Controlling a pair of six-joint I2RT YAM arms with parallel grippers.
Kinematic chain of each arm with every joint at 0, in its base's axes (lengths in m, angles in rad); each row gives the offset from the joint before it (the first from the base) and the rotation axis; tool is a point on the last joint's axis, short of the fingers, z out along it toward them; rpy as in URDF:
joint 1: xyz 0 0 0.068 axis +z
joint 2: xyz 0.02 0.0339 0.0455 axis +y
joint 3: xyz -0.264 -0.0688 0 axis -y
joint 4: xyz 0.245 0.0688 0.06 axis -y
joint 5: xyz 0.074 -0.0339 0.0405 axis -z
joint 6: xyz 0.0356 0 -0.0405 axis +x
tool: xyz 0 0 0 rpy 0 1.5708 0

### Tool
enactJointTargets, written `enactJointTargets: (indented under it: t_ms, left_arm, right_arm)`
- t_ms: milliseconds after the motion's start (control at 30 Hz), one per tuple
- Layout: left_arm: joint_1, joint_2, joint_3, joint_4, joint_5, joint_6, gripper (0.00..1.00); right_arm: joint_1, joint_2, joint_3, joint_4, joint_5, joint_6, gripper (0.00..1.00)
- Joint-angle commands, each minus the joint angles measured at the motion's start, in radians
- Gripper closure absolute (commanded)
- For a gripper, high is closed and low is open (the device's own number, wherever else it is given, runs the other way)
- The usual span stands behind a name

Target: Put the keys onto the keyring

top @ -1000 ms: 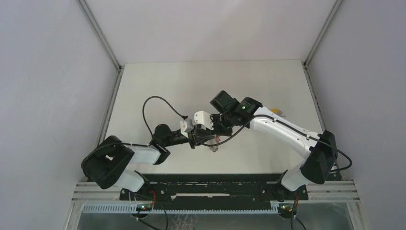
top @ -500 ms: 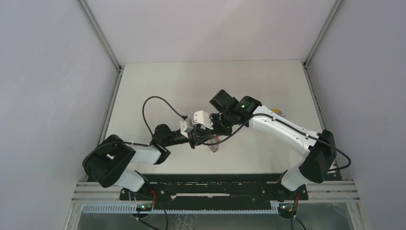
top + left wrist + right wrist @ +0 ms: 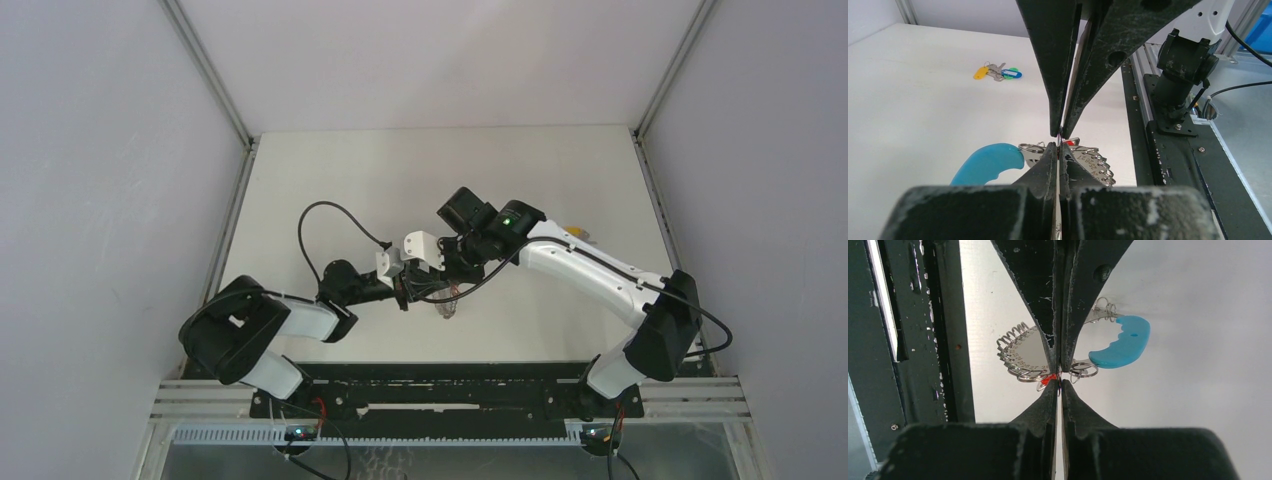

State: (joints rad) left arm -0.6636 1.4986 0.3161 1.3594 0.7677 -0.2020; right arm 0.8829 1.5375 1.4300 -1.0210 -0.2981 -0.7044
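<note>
Left gripper (image 3: 1058, 146) and right gripper (image 3: 1059, 385): jaws of each pressed together, the two meeting tip to tip above the table (image 3: 923, 110). The head of the red key (image 3: 1048, 381) sits right at the tips, and whether either gripper pinches it cannot be told. Keyring (image 3: 1020, 352): beaded loop with blue segment (image 3: 1122, 344), directly beneath the tips. The left wrist view alone shows the yellow and blue keys (image 3: 996, 73) lying together, well apart from the keyring.

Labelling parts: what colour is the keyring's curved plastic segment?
The segment is bright blue, clearest in right wrist view.
</note>
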Motion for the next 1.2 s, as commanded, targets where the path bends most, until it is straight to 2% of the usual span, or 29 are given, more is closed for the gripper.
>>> enactJointTargets:
  t_ms: [0, 200, 433, 567, 800, 1000, 1167]
  left_arm:
    - [-0.012, 0.009, 0.026, 0.043, -0.027, -0.017, 1.0]
    - [-0.011, 0.015, 0.011, 0.09, -0.049, -0.033, 1.0]
    - [-0.011, 0.006, 0.003, 0.095, -0.061, -0.028, 1.0]
    - [-0.011, 0.005, 0.003, 0.098, -0.059, -0.03, 1.0]
    - [-0.012, -0.002, 0.003, 0.099, -0.054, -0.031, 1.0]
    - [-0.011, -0.007, 0.009, 0.1, -0.047, -0.035, 1.0]
    - [-0.011, -0.01, 0.008, 0.101, -0.046, -0.037, 1.0]
  right_arm:
    - [0.01, -0.041, 0.008, 0.085, -0.068, 0.0, 0.99]
    - [-0.078, -0.17, -0.113, 0.196, -0.161, 0.066, 0.8]
    - [-0.235, -0.272, -0.286, 0.334, -0.415, 0.112, 0.72]
    - [-0.299, -0.276, -0.348, 0.419, -0.54, 0.137, 0.71]
    - [-0.334, -0.202, -0.353, 0.448, -0.635, 0.128, 0.71]
    - [-0.349, -0.162, -0.364, 0.461, -0.662, 0.129, 0.73]
    - [-0.366, -0.148, -0.38, 0.47, -0.683, 0.132, 0.79]
